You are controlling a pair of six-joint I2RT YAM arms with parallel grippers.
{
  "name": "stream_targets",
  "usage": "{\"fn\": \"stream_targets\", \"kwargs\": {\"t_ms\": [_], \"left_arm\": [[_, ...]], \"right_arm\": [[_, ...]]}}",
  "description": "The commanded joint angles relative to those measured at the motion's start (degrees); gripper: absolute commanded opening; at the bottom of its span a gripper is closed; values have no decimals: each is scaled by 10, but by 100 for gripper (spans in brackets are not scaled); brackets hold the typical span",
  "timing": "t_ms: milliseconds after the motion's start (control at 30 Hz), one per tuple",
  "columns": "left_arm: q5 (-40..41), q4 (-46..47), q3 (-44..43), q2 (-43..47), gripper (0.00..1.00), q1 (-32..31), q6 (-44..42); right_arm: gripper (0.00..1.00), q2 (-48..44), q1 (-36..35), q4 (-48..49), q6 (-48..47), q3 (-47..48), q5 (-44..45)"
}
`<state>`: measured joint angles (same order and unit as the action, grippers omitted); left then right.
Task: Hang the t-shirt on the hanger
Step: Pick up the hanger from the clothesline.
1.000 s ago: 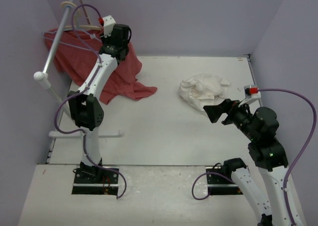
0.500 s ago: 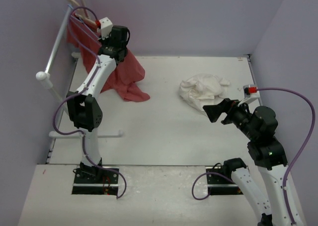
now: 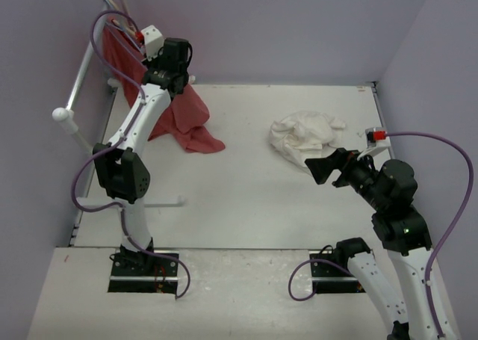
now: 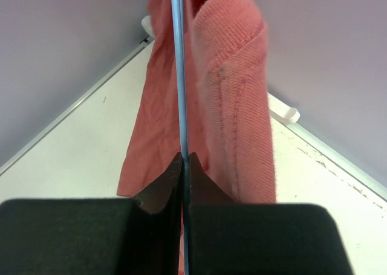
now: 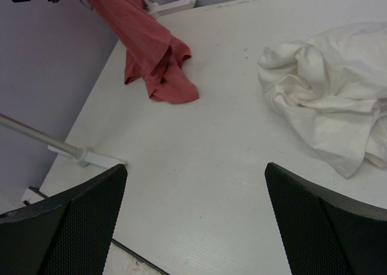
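Observation:
The white, wrinkled t-shirt (image 3: 306,134) lies in a heap on the table at the right; the right wrist view has it at the upper right (image 5: 329,93). Just near of the heap, my right gripper (image 5: 196,166) hovers open with only bare table between its fingers. The hanger (image 4: 178,75) shows in the left wrist view as a thin light-blue wire running straight up from the jaws. My left gripper (image 4: 183,160) is shut on that wire, high at the back left by the rack. The hanger's hook and remaining wire are hidden.
A red t-shirt (image 3: 175,116) hangs from the rack at the back left, its hem resting on the table (image 5: 160,81). The white rack rail (image 3: 82,71) slopes along the left wall, its foot (image 3: 149,202) on the table. Purple walls enclose three sides.
My left gripper has closed on the blue wire and moved up and left toward the rail. The red shirt has gathered from a spread drape into a narrow hang. The right arm has not moved.

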<state>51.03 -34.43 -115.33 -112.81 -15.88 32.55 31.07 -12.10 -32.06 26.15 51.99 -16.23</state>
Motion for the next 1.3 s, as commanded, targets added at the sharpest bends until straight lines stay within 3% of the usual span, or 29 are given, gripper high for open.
{"fn": "stream_targets", "kwargs": {"t_ms": [0, 433, 733, 833, 1267], "left_arm": [[26, 2, 3, 32, 0, -3, 28], [84, -55, 2, 47, 0, -14, 82], [142, -98, -1, 62, 0, -27, 172], [172, -148, 2, 69, 0, -35, 243], [194, -132, 35, 104, 0, -59, 238]], "right_arm": [[99, 0, -1, 22, 5, -7, -17], [99, 0, -1, 25, 5, -9, -18], [99, 0, -3, 24, 4, -10, -21], [99, 1, -4, 24, 4, -9, -21], [99, 8, -9, 25, 4, -9, -19]]}}
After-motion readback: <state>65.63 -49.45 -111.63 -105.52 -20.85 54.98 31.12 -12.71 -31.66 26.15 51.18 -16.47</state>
